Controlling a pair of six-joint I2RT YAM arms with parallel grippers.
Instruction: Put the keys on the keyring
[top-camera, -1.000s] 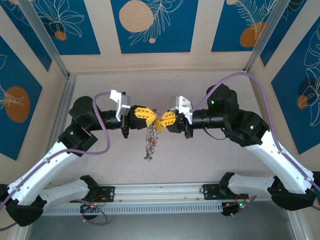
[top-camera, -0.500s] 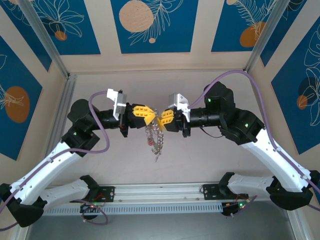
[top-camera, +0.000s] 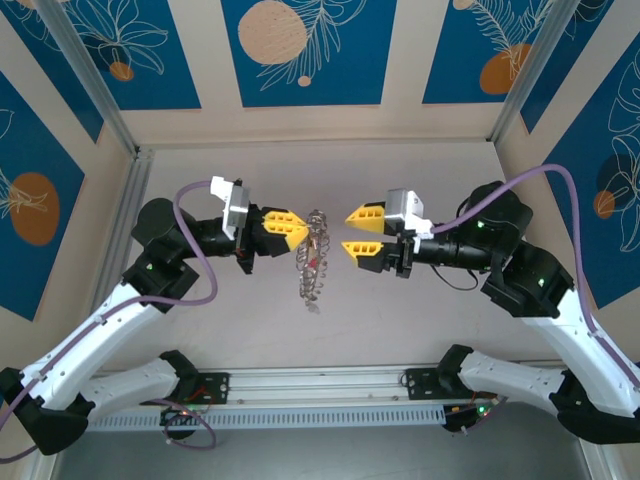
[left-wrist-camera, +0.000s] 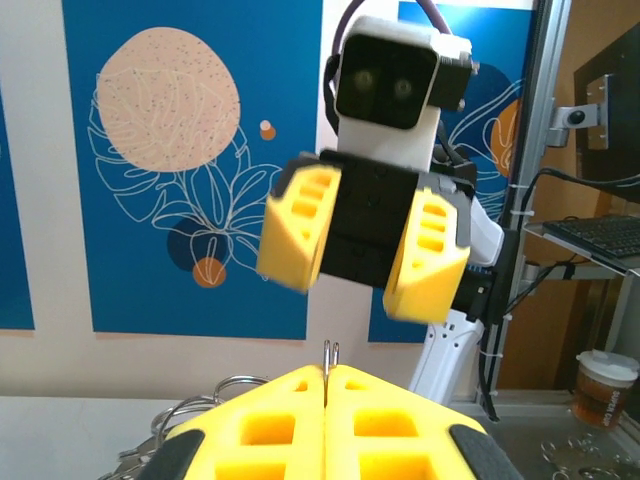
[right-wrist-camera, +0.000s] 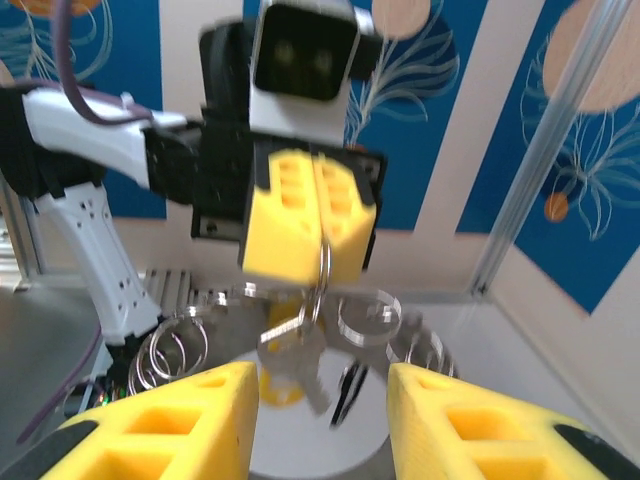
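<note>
Top view: left gripper (top-camera: 303, 232) is seen left of centre above the table (top-camera: 420, 320), yellow jaws pressed together. The keyring (top-camera: 315, 255) is pinched at its upper edge by those jaws and hangs below them as a loose silver bundle of loops, clear of the table surface. Small items are noted at the bottom of the bundle; at this range they cannot be told apart.

The right gripper (top-camera: 346, 231) is seen facing the left one from the other side of the keyring, just beside it but apart from it. Its jaws are spread moderately, one above the other in this view, with nothing between them.

Left wrist view: the left gripper (left-wrist-camera: 326, 385) is seen with jaws closed flush, a thin doubled wire of the keyring (left-wrist-camera: 329, 355) standing up from the seam. More loops are visible at lower left. The right gripper (left-wrist-camera: 365, 245) is seen opposite, jaws apart, empty, somewhat blurred.

Right wrist view: the right gripper (right-wrist-camera: 320, 400) is seen with jaws apart. The left gripper (right-wrist-camera: 312, 220) is seen ahead, clamped on the keyring (right-wrist-camera: 323, 272). The keys (right-wrist-camera: 303, 352) are seen dangling beneath, one silver, one dark; a yellow piece is noted beside them. The picture is blurred, so the attachment of each key cannot be made out.
</note>
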